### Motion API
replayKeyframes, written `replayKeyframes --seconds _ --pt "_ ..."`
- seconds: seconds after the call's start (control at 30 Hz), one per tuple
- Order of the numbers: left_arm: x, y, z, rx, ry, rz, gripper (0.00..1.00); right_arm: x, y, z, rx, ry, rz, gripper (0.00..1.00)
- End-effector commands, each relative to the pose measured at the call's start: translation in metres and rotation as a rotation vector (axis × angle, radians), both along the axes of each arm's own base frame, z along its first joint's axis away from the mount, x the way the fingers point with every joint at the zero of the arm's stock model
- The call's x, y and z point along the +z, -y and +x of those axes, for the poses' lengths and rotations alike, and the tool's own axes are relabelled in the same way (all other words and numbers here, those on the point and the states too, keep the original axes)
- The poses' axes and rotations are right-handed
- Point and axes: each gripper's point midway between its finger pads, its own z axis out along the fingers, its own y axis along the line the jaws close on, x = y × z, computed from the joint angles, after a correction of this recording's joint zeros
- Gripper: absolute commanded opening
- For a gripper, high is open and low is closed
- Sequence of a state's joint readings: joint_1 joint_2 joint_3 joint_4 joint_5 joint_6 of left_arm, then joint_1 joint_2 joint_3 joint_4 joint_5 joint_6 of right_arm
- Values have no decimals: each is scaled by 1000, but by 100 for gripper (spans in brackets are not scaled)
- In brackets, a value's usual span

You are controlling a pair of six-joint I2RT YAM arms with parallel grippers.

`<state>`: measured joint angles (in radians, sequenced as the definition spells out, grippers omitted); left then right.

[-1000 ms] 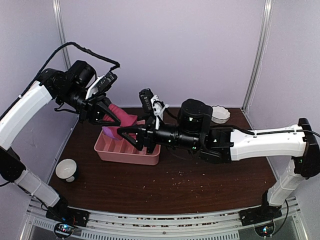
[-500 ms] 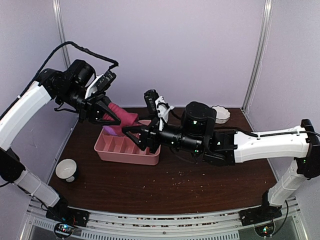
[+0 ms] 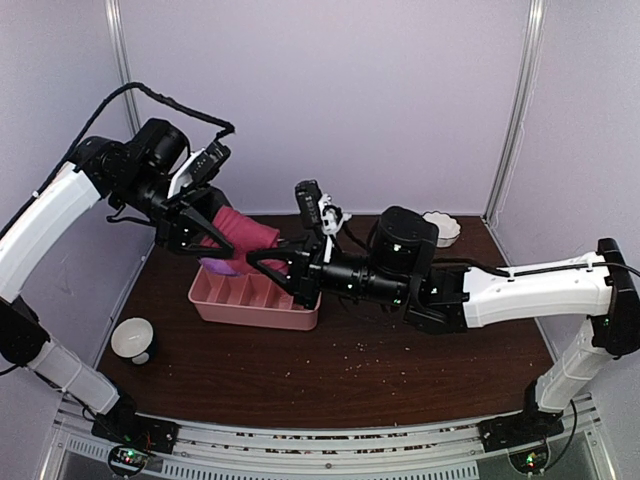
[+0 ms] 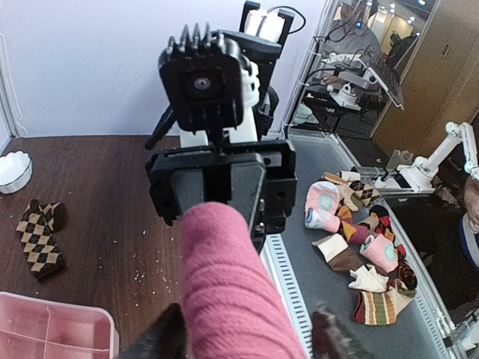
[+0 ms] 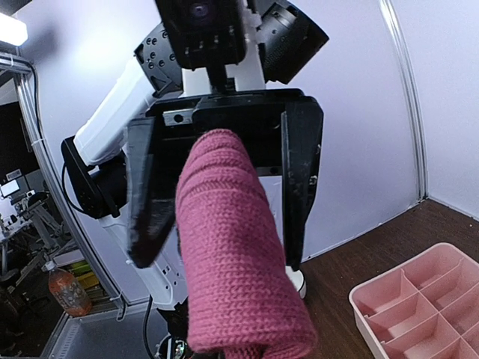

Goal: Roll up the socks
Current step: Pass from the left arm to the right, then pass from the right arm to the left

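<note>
- My right end effector (image 4: 217, 213) is clamped on one end of the magenta-pink sock (image 3: 245, 235), as far as both wrist views show.
- My left end effector (image 5: 218, 239) stands open, its fingers (image 5: 299, 179) either side of the sock's other end with gaps showing.
- The sock hangs in the air as a thick tube, over the far edge of the pink divided tray (image 3: 255, 300) near the desk's (image 3: 400, 360) far-left corner.
- I judge this a handover. Next, my left arm should back straight off without snagging the knit, and my right must keep the roll tight.
- The checkered sock (image 4: 37, 235) lies flat by the white bowl (image 4: 13, 170), not yet rolled.
</note>
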<state>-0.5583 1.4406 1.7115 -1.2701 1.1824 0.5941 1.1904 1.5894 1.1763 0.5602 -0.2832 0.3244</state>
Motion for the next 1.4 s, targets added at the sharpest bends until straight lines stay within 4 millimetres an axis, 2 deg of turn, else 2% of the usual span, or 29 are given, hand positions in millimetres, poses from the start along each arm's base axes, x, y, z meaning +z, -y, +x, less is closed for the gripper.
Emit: replayKeyframes --seconds 0.0,0.1,0.2,0.27,0.33,0.4,0.47,0.6,0.67,0.8,0.9,1.0,1.2,1.37 --pt "6 -6 -5 3 86 18 98 28 20 4 56 -58 129 0" --pt "2 -10 -7 -11 140 29 98 29 19 -1 152 -118 130 0" --pt "-7 -17 0 10 305 79 98 25 13 -11 241 -192 95 0" --pt "-3 -24 11 67 456 99 98 17 9 -14 273 -251 52 0" --pt "10 -30 13 103 589 84 98 12 9 -17 286 -280 29 0" --pt "21 -35 15 122 654 88 98 4 10 -17 274 -291 -4 0" --pt "27 -35 22 178 650 95 98 -4 10 -15 251 -298 -36 0" --pt "15 -41 -5 75 659 62 98 -11 5 -9 206 -291 -97 0" --pt "17 -40 -16 36 652 18 98 -17 0 -8 190 -292 -146 0" --pt "26 -31 -25 -13 657 -22 98 -30 -8 -2 152 -325 -224 0" --pt "14 -26 -29 -67 783 28 98 -30 -10 -2 147 -335 -229 0" --pt "-5 -23 -21 -77 891 111 97 -28 -14 -7 169 -351 -229 0" --pt "-2 -26 -10 -67 1038 136 89 -31 -18 -13 198 -369 -250 0" --pt "-12 -25 -10 -81 1126 164 80 -25 -21 -16 215 -377 -235 0"
